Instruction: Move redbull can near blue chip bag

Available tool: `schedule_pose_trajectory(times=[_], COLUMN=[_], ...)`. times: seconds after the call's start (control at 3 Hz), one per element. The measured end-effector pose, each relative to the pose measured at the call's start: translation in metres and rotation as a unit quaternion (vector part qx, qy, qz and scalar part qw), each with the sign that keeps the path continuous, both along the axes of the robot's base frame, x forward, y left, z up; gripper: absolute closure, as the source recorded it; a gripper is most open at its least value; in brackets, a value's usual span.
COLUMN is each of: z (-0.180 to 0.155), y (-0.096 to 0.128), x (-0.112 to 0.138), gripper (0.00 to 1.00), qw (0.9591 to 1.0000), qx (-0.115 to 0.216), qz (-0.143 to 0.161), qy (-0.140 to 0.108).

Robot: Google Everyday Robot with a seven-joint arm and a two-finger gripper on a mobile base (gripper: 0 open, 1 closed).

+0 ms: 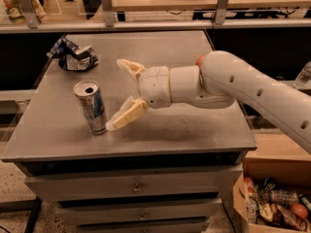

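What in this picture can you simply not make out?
Camera view:
- Whether the open gripper, beside the redbull can, touches it with its lower finger: cannot tell.
- A red round thing: almost wholly hidden behind the arm.
- Print on the blue chip bag: too small and crumpled to read.
- The arm's far end: cut off by the right edge.

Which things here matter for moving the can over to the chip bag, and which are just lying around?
For the job: can, upright; chip bag, farther back; open pincer, beside the can.
Lying about: apple, behind the arm; box of snacks, on the floor.
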State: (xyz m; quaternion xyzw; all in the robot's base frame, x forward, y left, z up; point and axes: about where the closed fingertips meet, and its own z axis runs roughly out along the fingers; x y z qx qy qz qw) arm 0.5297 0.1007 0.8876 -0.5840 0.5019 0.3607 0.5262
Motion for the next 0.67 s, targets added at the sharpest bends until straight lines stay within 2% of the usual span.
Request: schedule_pose_trajectory(times=[0.33,0.67], z=[-0.006,-0.013], y=[0.006,0.015], x=[-0.008,-0.022], gripper=[0.0,0.0], qw=[0.9993,0.9971], qx=[-0.01,-0.025], qz=[0.035,0.063], qy=[0.011,0.035])
